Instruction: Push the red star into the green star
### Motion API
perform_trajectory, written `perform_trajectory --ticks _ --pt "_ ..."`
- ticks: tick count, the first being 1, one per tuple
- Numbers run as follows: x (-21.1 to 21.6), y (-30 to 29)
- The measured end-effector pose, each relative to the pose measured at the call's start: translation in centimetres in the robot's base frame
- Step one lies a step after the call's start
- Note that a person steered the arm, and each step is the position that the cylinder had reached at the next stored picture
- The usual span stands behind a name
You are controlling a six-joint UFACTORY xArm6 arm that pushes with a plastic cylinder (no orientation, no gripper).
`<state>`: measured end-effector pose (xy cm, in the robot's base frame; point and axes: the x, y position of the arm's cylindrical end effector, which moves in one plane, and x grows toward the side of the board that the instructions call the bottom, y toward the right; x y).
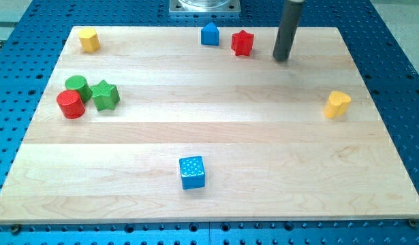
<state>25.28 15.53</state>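
- At the view's left, near the top corner of the pale wooden board (pixel 216 143), a yellow wooden block (pixel 89 40) of rounded shape stands alone.
- Lower on the left side there is a tight group: a red wooden cylinder (pixel 71 104), a green wooden cylinder (pixel 76 86) touching it from above, and the green wooden star (pixel 105 94) just beside both, on their right.
- Near the bottom, around the middle, lies a blue wooden cube (pixel 192 171), well apart from everything.
- At the top centre a blue wooden block with a pointed roof shape (pixel 210 33) stands just beside the red wooden star (pixel 242 43), which is on its right.
- My tip (pixel 282 59) is to the right of the red star and slightly lower, near it but not touching.
- There is no claw on this rod, so nothing opens, closes or grips; it only pushes.
- I judge that the red star must travel left and down towards the green star, so my tip is on nearly the correct side, but should be higher.
- At the far right a yellow wooden block, perhaps heart-shaped (pixel 337 104), stays out of the way.
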Motion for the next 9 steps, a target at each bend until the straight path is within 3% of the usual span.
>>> perform_trajectory --ticks 1,2,3,4,5,7,9 --pt "-2.1 -4.2" --pt "1.8 -12.5" --pt "9.0 -20.4" --pt "10.6 -18.3" --pt "15.6 -18.4" --pt "17.0 -25.4" --pt "18.9 -28.5"
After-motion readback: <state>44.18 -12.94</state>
